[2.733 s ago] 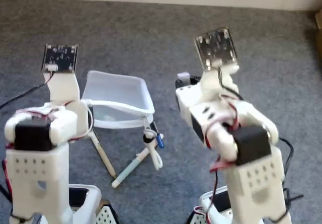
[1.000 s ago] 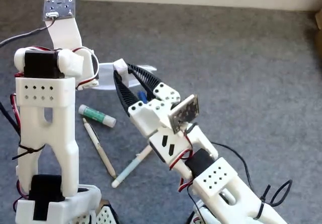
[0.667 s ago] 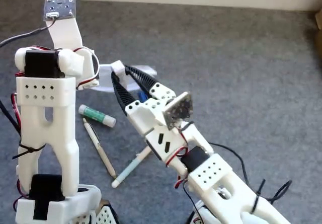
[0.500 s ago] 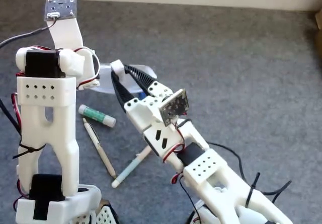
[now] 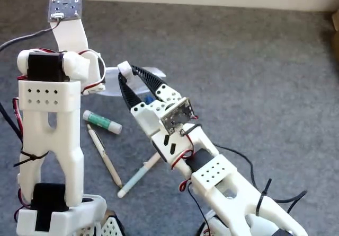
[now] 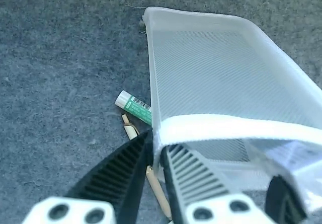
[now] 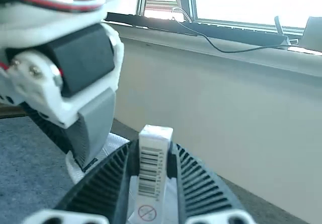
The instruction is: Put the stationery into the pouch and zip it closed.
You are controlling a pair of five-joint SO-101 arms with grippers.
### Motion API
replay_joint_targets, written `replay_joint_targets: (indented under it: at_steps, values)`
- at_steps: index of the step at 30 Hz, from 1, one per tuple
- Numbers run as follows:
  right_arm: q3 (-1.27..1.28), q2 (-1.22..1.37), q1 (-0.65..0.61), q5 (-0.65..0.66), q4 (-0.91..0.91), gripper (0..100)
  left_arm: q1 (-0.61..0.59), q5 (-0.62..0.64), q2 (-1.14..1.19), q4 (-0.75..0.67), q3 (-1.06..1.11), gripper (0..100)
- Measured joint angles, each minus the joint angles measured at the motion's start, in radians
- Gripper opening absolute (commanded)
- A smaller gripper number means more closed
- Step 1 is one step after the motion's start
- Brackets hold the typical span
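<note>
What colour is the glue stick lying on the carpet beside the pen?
The glue stick is green with a white cap, clearest in the high view.

Bright daylight; window [image 7: 241, 0] blown out white, wall [image 7: 226, 113] below it in shade. Carpet [image 5: 265, 61] evenly lit, shadows faint.

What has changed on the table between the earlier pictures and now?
The left gripper came forward holding the pouch rim; the right gripper, now clamped on a white box, carried it toward the pouch. Glue stick, pen and marker stayed put.
</note>
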Motion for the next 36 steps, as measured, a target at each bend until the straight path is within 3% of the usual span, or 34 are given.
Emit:
replay_joint_targets:
  at_steps: [3,10,28,36]
  values:
    - [0.017,0.0,0.0,0.008,0.0,14.2,0.0,0.0,0.0,0.0,0.0,1]
    - [0.034,-0.055,0.0,0.011,0.049,14.5,0.0,0.0,0.0,0.0,0.0,1]
    - [0.018,-0.457,0.0,0.011,0.76,14.5,-0.003,0.0,0.003,0.0,0.0,1]
    - [-0.135,-0.486,0.003,0.012,1.123,14.5,-0.11,0.0,0.003,0.0,0.0,1]
